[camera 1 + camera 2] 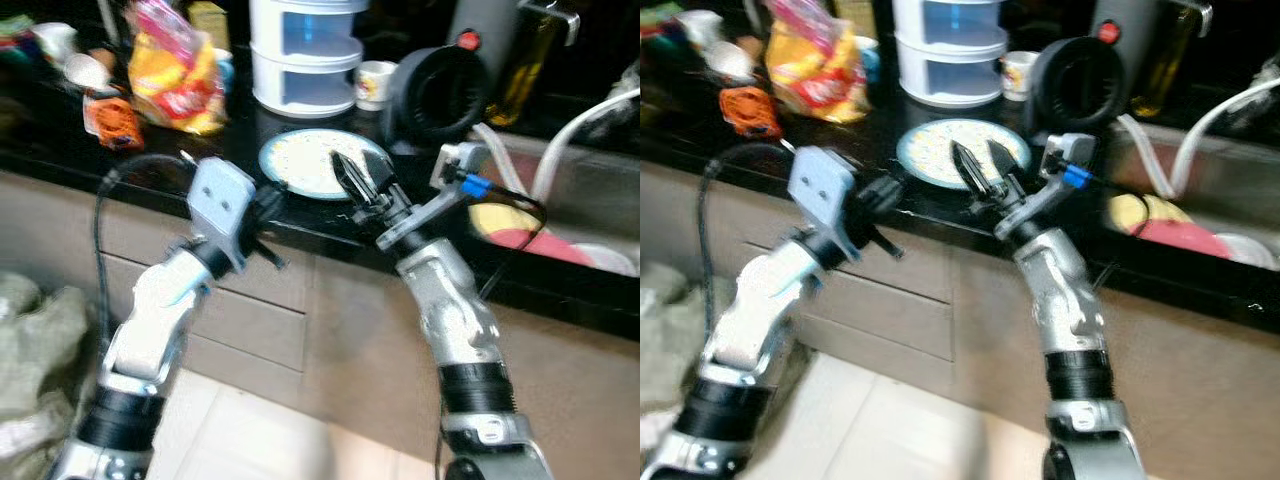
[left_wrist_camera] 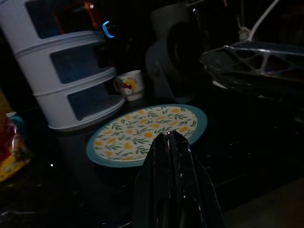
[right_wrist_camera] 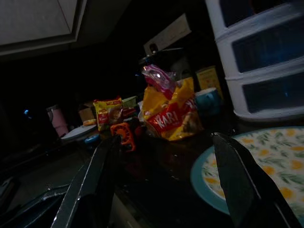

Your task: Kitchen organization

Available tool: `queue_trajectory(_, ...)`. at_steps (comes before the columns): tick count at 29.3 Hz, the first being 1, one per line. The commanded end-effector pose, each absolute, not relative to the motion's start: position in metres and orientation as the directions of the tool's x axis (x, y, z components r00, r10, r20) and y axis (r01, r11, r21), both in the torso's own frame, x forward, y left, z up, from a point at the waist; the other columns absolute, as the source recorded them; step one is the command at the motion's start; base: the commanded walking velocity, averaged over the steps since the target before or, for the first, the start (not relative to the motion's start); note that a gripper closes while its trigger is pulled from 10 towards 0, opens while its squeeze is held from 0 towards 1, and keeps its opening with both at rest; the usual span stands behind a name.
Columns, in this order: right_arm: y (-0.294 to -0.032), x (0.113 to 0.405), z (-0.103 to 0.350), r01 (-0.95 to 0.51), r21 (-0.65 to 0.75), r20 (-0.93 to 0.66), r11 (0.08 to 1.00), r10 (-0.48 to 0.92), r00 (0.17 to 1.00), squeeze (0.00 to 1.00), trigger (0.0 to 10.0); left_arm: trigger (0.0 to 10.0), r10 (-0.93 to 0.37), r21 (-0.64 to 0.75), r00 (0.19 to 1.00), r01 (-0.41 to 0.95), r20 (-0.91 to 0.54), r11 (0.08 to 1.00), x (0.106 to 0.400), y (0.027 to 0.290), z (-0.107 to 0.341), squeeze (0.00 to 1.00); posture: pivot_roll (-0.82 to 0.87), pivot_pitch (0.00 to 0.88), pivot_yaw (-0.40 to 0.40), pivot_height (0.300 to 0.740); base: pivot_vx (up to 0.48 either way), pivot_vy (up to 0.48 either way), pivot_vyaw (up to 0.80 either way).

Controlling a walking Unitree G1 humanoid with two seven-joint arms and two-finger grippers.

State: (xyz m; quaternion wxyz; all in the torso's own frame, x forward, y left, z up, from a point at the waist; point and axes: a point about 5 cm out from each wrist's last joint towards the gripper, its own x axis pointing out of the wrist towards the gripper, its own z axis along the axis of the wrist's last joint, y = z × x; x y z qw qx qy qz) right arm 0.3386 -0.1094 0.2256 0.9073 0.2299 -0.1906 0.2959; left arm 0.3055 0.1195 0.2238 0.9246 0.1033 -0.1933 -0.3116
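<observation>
A round plate with a teal rim and a yellow flower pattern lies on the black counter, near its front edge. My right gripper hovers well above the counter, on the near side of the plate, open, nothing between its fingers; the right wrist view has the plate beside one finger. My left gripper sits at the counter's front edge, just short of the plate's left side. In the left wrist view its black fingers are pressed together and point at the plate.
Behind the plate stand a white three-tier drawer unit, a small cup and a dark round appliance. A yellow snack bag and an orange object lie to the left. A sink with dishes is on the right. Drawers sit below.
</observation>
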Motion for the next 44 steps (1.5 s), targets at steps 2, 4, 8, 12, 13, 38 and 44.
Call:
queue_trajectory(2,-0.109,0.338,0.227,-0.628,0.305,0.482,0.716,0.453,0.75,0.0,10.0,10.0,-0.621,0.318,0.733,0.54,0.277,0.779,0.305,0.118,0.221,0.0,0.13,0.0,-0.045,0.74,0.0,0.386,0.0)
queue_trajectory(4,-0.109,0.338,0.226,-0.628,0.303,0.48,0.717,0.454,0.751,0.0,10.0,10.0,-0.621,0.317,0.733,0.541,0.277,0.779,0.305,0.118,0.221,0.0,0.13,0.0,-0.046,0.74,0.0,0.386,0.0)
queue_trajectory(8,-0.109,0.338,0.225,-0.629,0.299,0.473,0.717,0.461,0.751,0.0,10.0,10.0,-0.617,0.317,0.737,0.537,0.275,0.782,0.305,0.118,0.22,0.0,0.13,0.0,-0.052,0.74,0.0,0.35,0.0)
queue_trajectory(12,-0.107,0.338,0.224,-0.631,0.3,0.467,0.715,0.467,0.751,0.0,10.0,10.0,-0.602,0.313,0.747,0.522,0.281,0.793,0.305,0.121,0.219,0.0,0.14,0.0,-0.055,0.74,0.0,0.0,0.0)
queue_trajectory(13,-0.107,0.338,0.224,-0.632,0.3,0.465,0.715,0.468,0.751,0.0,10.0,10.0,-0.6,0.309,0.748,0.521,0.283,0.795,0.305,0.121,0.219,0.0,0.14,0.0,-0.055,0.74,0.0,0.0,0.0)
queue_trajectory(38,-0.107,0.335,0.221,-0.624,0.312,0.457,0.716,0.463,0.759,0.0,10.0,10.0,-0.563,0.265,0.771,0.5,0.298,0.825,0.305,0.128,0.222,0.0,0.13,0.0,-0.045,0.74,0.0,-0.356,0.0)
queue_trajectory(44,-0.108,0.334,0.22,-0.62,0.311,0.453,0.72,0.461,0.763,0.0,10.0,10.0,-0.546,0.266,0.783,0.482,0.298,0.835,0.308,0.129,0.223,0.0,0.13,0.0,-0.043,0.74,0.0,0.0,0.0)
